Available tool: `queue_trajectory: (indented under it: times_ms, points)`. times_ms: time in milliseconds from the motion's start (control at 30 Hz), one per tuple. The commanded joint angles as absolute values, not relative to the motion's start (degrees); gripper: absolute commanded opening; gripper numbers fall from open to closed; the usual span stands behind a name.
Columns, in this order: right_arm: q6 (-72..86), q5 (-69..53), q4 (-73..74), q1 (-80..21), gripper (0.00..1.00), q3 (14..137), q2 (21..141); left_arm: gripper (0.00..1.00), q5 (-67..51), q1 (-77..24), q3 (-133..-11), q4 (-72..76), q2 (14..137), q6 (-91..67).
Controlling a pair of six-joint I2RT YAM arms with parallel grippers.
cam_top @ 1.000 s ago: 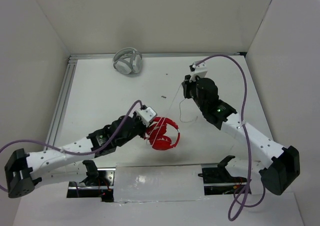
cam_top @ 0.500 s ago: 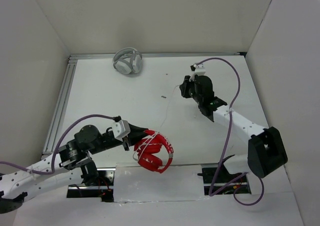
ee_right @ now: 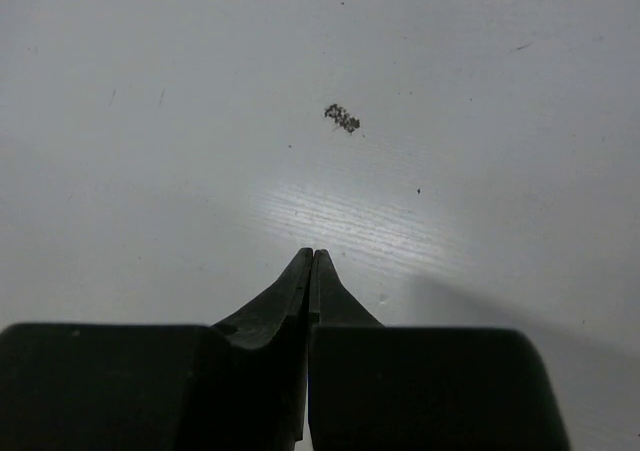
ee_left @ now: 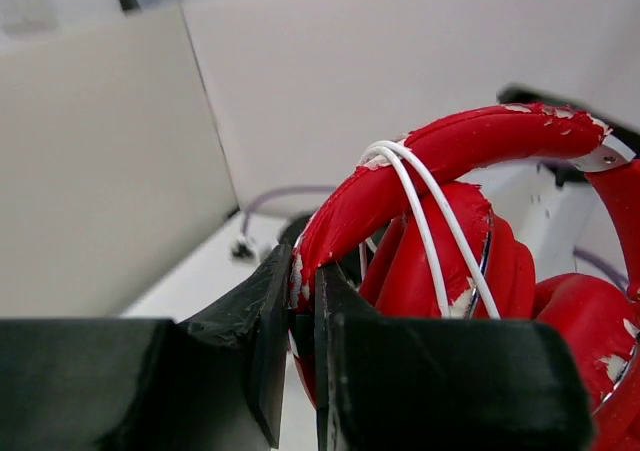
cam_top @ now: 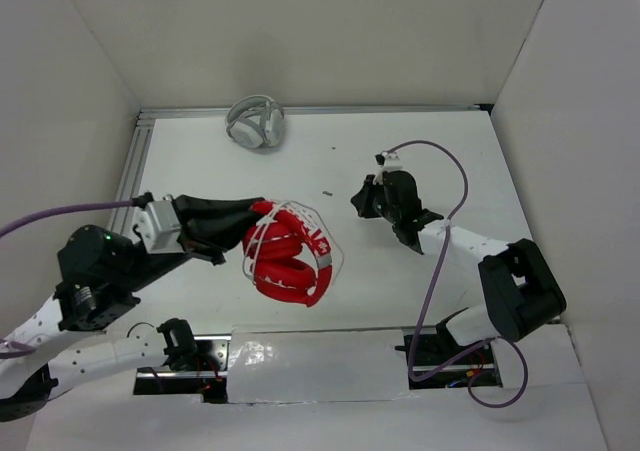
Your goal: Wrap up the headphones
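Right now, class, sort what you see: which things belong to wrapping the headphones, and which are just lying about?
Part of the job: red headphones, white cable, left tool clamping them, right tool shut, empty.
Lying about: white-grey headphones by the far wall, dark speck.

The headphones [cam_top: 288, 261] are bright red, their coating flaked to pale spots along the band, crossed by thin white cable [ee_left: 430, 221] strands. The left gripper [ee_left: 305, 291] and right gripper [ee_right: 312, 256] are black. The arms [cam_top: 470, 246] are white and black with purple leads [cam_top: 60, 212]. The table [cam_top: 200, 171] is white with a dark speck [ee_right: 342, 118]. The white-grey headphones [cam_top: 255, 123] sit at the far left
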State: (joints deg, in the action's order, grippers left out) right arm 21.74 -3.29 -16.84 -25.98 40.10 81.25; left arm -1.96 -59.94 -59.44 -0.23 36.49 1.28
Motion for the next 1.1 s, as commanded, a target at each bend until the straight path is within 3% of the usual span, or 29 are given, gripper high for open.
queue_trajectory:
  times_ms: [0,67,100,133,167,300,400,567,667,1067]
  points:
    - [23.82,-5.08,-20.92,-25.75,0.00,39.55,80.16,0.00,0.97,-60.21,-66.70,4.48,38.57,4.21]
    - [23.03,-8.42,-22.84,-25.93,0.00,39.11,79.72,0.00,0.53,-60.21,-71.09,2.30,41.90,4.22]
    - [21.81,-11.05,-24.77,-26.28,0.06,38.76,78.67,0.00,0.88,-60.21,-72.58,0.20,43.05,4.22]
    - [20.93,-12.12,-25.39,-26.54,0.14,38.59,77.97,0.00,1.14,-60.21,-74.60,-1.74,44.02,4.04]
    - [19.70,-12.04,-26.36,-28.37,0.33,38.24,75.78,0.00,2.01,-60.21,-75.32,-2.11,45.51,3.78]
    - [19.07,-10.20,-26.72,-29.44,0.37,35.52,68.31,0.00,3.77,-60.21,-75.23,-1.49,46.84,3.60]
    - [18.72,-9.93,-30.14,-29.97,0.45,29.46,59.79,0.00,4.30,-60.12,-75.15,-0.53,47.02,3.87]
    - [14.33,-9.76,-30.15,-32.77,0.72,21.81,43.96,0.00,5.45,-60.29,-77.07,0.79,48.16,4.66]
    - [12.92,-8.79,-30.32,-35.06,0.77,19.69,40.52,0.00,5.36,-60.29,-78.31,1.05,49.22,5.09]
    - [9.84,2.25,-25.67,-42.09,0.80,20.04,39.73,0.00,6.41,-60.21,-82.27,0.70,52.03,6.24]
